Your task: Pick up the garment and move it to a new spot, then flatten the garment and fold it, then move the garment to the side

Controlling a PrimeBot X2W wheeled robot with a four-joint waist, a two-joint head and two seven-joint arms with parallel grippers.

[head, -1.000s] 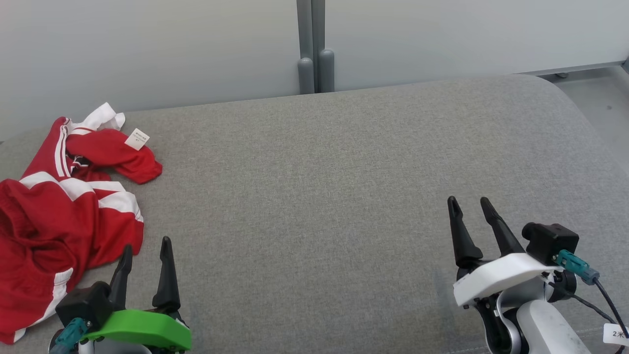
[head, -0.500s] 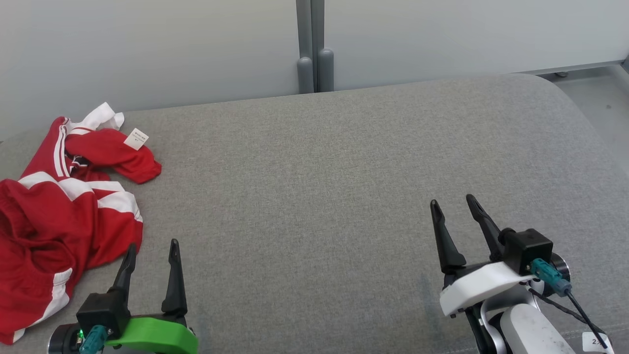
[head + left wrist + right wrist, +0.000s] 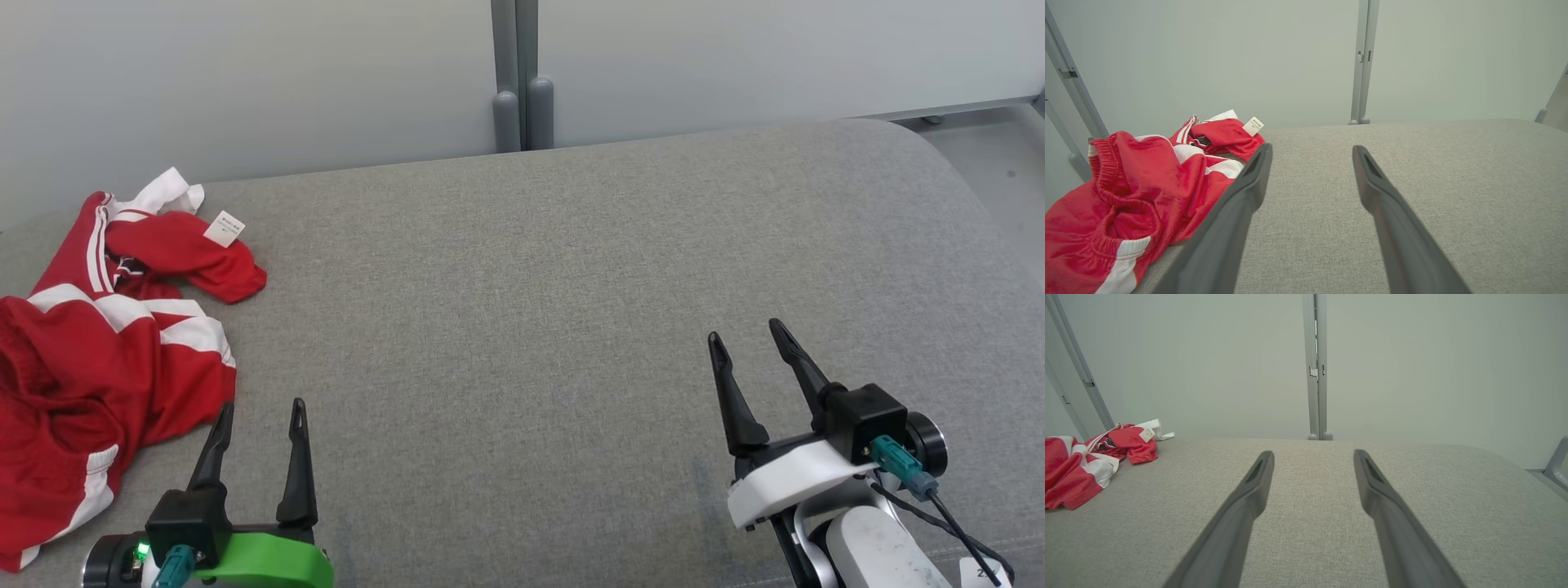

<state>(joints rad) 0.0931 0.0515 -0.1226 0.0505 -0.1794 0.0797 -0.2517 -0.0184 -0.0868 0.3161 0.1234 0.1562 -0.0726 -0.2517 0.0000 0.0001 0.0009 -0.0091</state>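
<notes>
1 garment lies crumpled at the left edge of the head view, on the far-left part of 1 grey surface, and part of it runs out of the frame. It is shiny red knit with white stripes. It has a gathered elastic waistband and 1 small white label at its upper end.

2 pincers sit at the bottom of the head view, each with 2 long, dark, tapering fingers. The left pincer, on a green mount, stands spread wide and holds nothing. Its left fingertip is just beside the garment's lower right hem, and I cannot tell whether it touches. The right pincer, on a white mount, is likewise spread wide and has hold of nothing, well apart from the garment.

The surface is flat, padded-looking woven cloth with a fine nubby grain and a rounded corner at the upper right. A broad stretch of it lies between the garment and the right pincer. Behind its far edge stand 2 smooth pale wall panels, joined by 1 grey post with 2 round-topped uprights at its foot.
</notes>
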